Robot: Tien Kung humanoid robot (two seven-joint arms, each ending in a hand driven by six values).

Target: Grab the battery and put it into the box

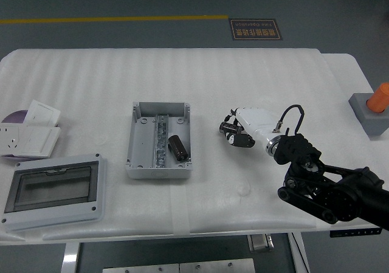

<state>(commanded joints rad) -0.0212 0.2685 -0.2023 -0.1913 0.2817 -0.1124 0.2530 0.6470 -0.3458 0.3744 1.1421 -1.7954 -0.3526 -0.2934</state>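
Observation:
A dark cylindrical battery (177, 147) lies inside the open grey box (140, 161), to the right of the metal rail running down its middle. My right hand (234, 132) is a white-backed hand with black fingers. It hovers over the table to the right of the box, a short gap away. Its fingers are curled around a dark cylindrical object. The black right arm (328, 188) comes in from the lower right corner. No left arm shows.
The box's grey lid with a clear window (51, 190) lies at the front left. White socket plates (27, 138) sit at the left edge. A grey block with an orange cap (374, 107) stands at the far right.

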